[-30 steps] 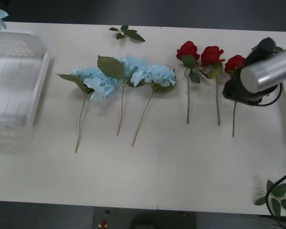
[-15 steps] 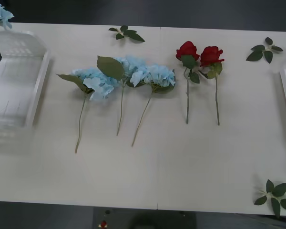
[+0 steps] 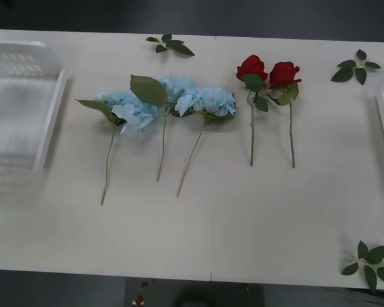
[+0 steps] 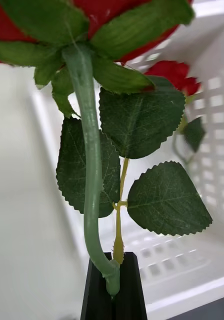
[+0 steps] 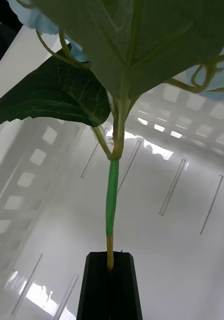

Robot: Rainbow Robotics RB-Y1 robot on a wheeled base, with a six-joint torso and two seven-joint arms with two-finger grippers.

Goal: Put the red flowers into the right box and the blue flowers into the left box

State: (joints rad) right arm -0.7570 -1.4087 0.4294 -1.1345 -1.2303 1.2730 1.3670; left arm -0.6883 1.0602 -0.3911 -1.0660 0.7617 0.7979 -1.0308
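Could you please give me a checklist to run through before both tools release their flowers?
1. Right tool shut on a rose stem: ok.
2. Right box under that rose, another rose already in it: ok.
3. Left tool shut on a blue flower stem: ok.
4. Left box floor beneath that stem: ok.
5. Height of either flower above its box floor: cannot tell.
6. Still to sort on the table: three blue flowers and two roses, so sorting done: not ok.
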